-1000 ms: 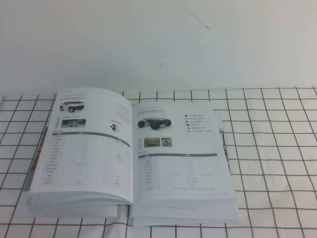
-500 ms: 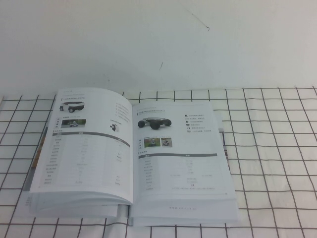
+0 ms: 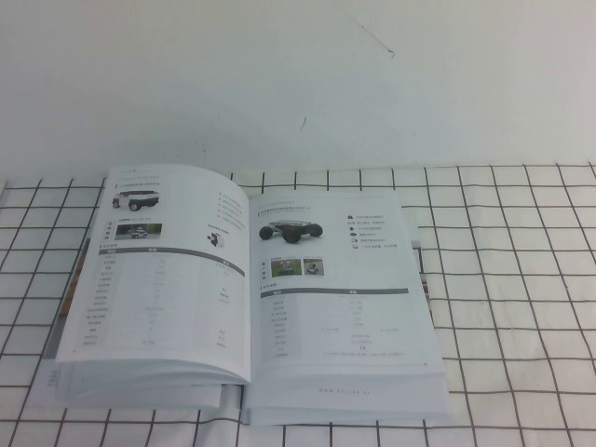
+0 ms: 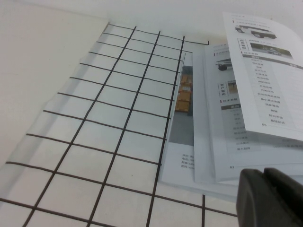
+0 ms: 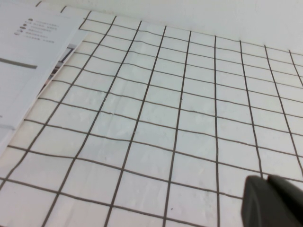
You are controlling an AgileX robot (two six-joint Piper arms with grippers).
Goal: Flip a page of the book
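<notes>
A: Where is the book (image 3: 247, 298) found at this moment?

B: It is laid open on the bench (image 3: 503, 279), which is covered with a checked cloth (image 3: 521, 354). The page (image 3: 340, 298) with the low black vehicle is seen flat on the right-hand half; the sheet with the white car lies on the left half, slightly bowed.

A: And the two arms?

B: Neither is seen from above. The left tool (image 4: 272, 198) is held low, beside the left edge of the book, only its dark tip being shown in the left wrist view. The right tool (image 5: 272, 203) is held over bare cloth, to the right of the book. Both tools are pressed together, with nothing held.

A: How should the step be done well?

B: Nothing has been touched yet, it is judged. The right tool is probably best brought to the outer edge of the right-hand page, near a corner. A single sheet should be separated, since glossy paper tends to cling. The sheet should be lifted gently and carried across the spine in an arc, so that creasing and tearing are avoided.
</notes>
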